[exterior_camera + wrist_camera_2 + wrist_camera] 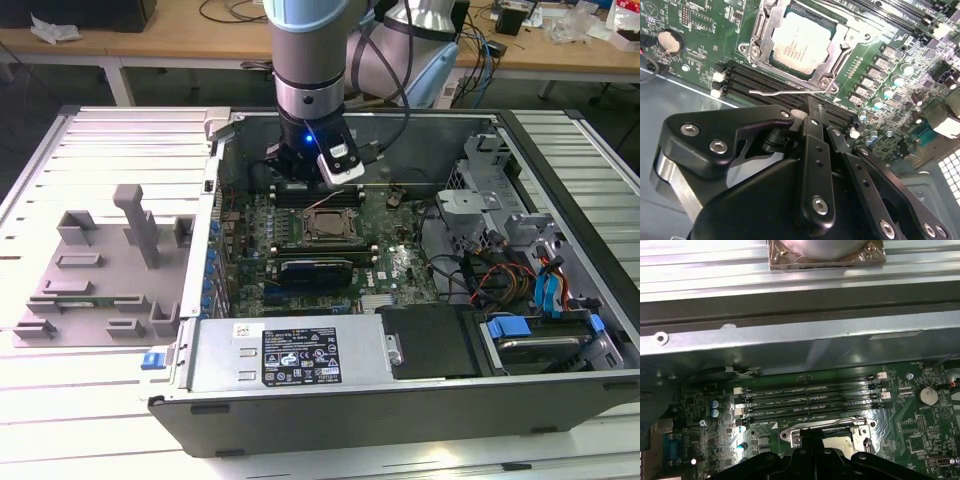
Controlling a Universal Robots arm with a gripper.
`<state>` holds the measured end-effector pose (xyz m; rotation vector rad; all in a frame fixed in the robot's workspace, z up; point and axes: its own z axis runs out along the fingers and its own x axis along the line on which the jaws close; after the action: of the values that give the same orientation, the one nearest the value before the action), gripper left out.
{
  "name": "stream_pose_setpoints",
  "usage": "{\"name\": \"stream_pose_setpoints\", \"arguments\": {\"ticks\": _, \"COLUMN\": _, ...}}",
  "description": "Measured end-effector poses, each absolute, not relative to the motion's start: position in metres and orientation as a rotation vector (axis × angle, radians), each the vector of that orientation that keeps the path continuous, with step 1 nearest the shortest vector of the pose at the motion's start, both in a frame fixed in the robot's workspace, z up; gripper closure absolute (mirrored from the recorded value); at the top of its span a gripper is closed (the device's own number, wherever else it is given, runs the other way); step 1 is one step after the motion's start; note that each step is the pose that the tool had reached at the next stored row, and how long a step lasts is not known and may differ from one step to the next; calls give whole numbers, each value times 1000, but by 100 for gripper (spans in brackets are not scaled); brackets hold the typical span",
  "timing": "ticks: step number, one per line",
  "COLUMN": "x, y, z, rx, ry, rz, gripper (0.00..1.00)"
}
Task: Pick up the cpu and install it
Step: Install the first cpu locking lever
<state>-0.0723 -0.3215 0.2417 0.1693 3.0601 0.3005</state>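
Hovering over: the gripper point(813, 104) hangs just above the motherboard point(700, 25), near the centre of the exterior view, inside the open computer case point(400, 410). It sits over the memory slots point(755, 80), just beside the socket rather than on it.
Pincer: its black links run in to one point and the tips look pressed together with nothing between them, so it carries no load.
Cpu: the cpu point(801, 44) lies flat, silvery plate up, inside the socket frame point(837, 47), square to its edges. Judged from that, it is already in the place the task means for it.
Why flat and square: the chip probably fits its seat only when level with the board, and the metal frame surrounds it on all sides, which should keep it from sliding.
Latch lever: a thin wire lever point(782, 92) stands raised at a slant from the socket's corner. It is not hooked down.
Grey tray: a tray point(60, 300) with upright blocks rests on the slatted table point(100, 400) at the exterior view's left, apart from the case, likely as a staging spot within the arm's reach.
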Motion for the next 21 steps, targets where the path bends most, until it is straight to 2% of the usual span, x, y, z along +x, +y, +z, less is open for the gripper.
{"name": "stream_pose_setpoints", "arguments": {"ticks": 9, "x": -50, "y": -321, "z": 238, "rx": 185, "ry": 3059, "rz": 300, "gripper": 89}}
{"name": "stream_pose_setpoints", "arguments": {"ticks": 21, "x": -50, "y": -311, "z": 226, "rx": 319, "ry": 3043, "rz": 285, "gripper": 89}}
